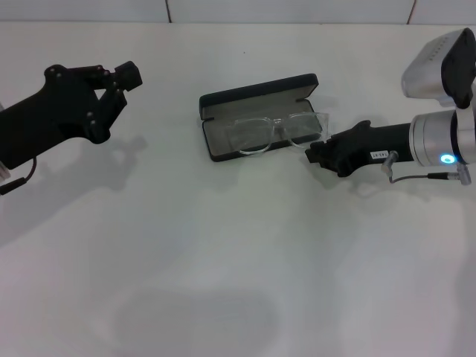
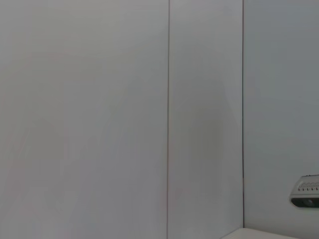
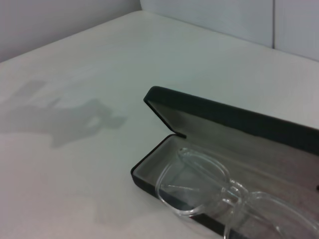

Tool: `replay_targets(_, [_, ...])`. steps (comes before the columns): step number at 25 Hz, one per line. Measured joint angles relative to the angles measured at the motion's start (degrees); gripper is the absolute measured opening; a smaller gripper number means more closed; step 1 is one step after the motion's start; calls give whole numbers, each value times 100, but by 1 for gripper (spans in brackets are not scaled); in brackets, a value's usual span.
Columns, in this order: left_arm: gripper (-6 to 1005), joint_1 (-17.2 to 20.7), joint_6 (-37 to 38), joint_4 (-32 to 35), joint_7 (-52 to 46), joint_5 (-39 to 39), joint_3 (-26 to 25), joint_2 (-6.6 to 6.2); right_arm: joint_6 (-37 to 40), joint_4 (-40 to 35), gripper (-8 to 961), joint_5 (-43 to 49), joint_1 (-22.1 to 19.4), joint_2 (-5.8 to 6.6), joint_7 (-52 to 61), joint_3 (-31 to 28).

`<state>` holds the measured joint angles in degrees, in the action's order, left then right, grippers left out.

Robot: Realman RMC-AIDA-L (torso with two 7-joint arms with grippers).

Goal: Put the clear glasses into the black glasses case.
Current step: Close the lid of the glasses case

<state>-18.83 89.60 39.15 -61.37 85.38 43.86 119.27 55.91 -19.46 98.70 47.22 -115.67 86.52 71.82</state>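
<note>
A white, smooth table [image 1: 223, 282] fills the scene, with pale wall panels [image 2: 99, 119] beyond its far edge. Near the middle of the table lies the case [image 1: 256, 115], a black rectangular hard shell with rounded corners, open, its lid raised on the far side and its lining a soft grey. The glasses [image 1: 277, 132] are colourless, see-through plastic with rounded lenses. They rest in the open case, tilted, with the front frame lying over the near rim and the right lens reaching past the case's right end.

The right gripper [image 1: 312, 152], matte black on a silver wrist with a lit blue ring, reaches in from the right and sits just beside the right end of the glasses. Its fingers are nearly together. The left gripper [image 1: 128, 76], black and angular, hangs above the table at far left, well apart from the case, its fingers close together on nothing.
</note>
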Motion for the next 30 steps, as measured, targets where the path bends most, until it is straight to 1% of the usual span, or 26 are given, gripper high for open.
replay_targets(7, [39,-13,-4,1,8,-5,0,0,-48,-51,103,0,64,-14,-7,16])
replay_targets(14, [39,36,-5,5,11,-56,-1,-15,373,-280,103,-2,-8,-1,23,21])
replay_targets(17, [39,46,-3,5,11,-65,-8,-29,397,-263,103,23,-25,36,183,77])
replay_targets(21, [39,43,-1,5,11,-68,-9,-27,393,-260,103,322,-69,82,444,107])
replay_targets(25, [39,24,-2,6,11,-72,-10,-25,359,-288,102,649,-33,78,633,100])
replay_targets(30, [39,11,-4,5,25,-74,-9,-20,101,-285,102,678,21,50,695,103])
